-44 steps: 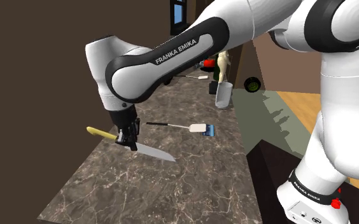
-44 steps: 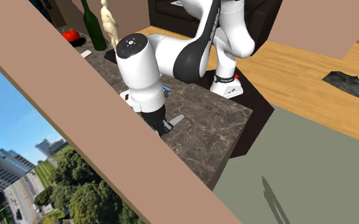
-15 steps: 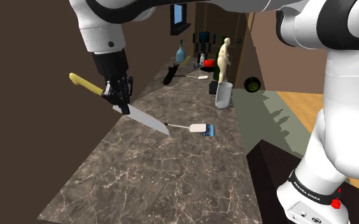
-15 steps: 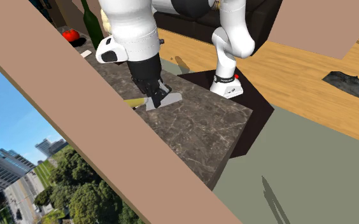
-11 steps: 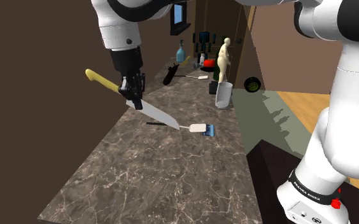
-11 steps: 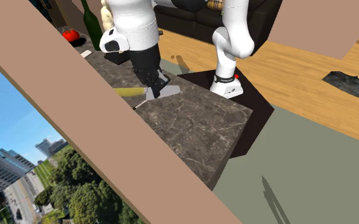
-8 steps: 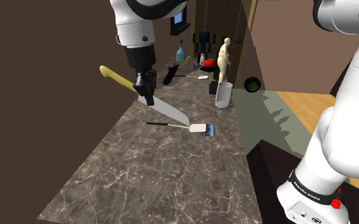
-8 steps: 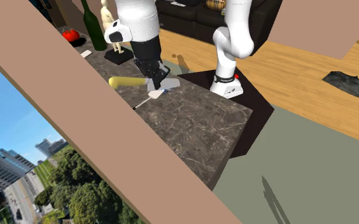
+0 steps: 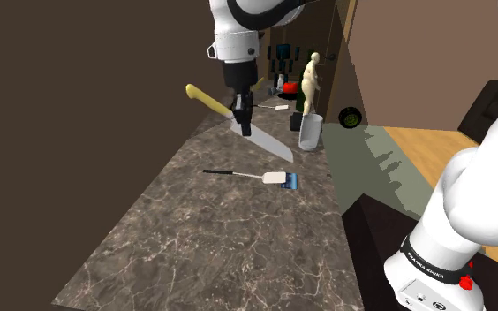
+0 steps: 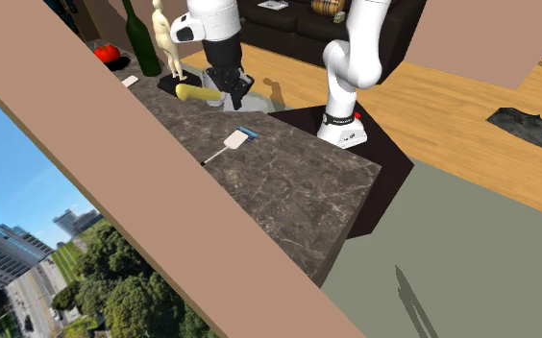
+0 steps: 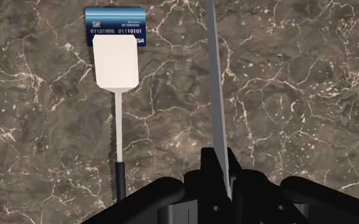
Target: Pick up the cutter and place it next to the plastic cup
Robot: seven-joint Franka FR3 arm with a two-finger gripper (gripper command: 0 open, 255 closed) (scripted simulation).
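The cutter is a knife (image 9: 270,144) with a yellow handle and a long grey blade. My gripper (image 9: 243,113) is shut on it near where blade meets handle, holding it in the air above the dark marble counter (image 9: 230,238), blade tip sloping down. A grey cup (image 9: 310,131) stands upright near the counter's right edge in the shoulder view, just right of the blade tip. In the second exterior view the gripper (image 10: 231,96) carries the knife (image 10: 190,92) above the counter's far part. In the wrist view the blade (image 11: 215,95) runs edge-on out from the gripper (image 11: 218,162).
A white spatula (image 9: 256,177) with a black handle lies on the counter, its head on a blue card (image 9: 289,182). Farther along are a pale figurine (image 9: 310,81), a dark bottle lying down (image 9: 236,104), a green bottle (image 10: 139,43) and a red tomato-like thing (image 10: 106,53).
The arm lifted the knife off the counter and carried it along toward the cup and the far end; the gripper stayed shut on it.
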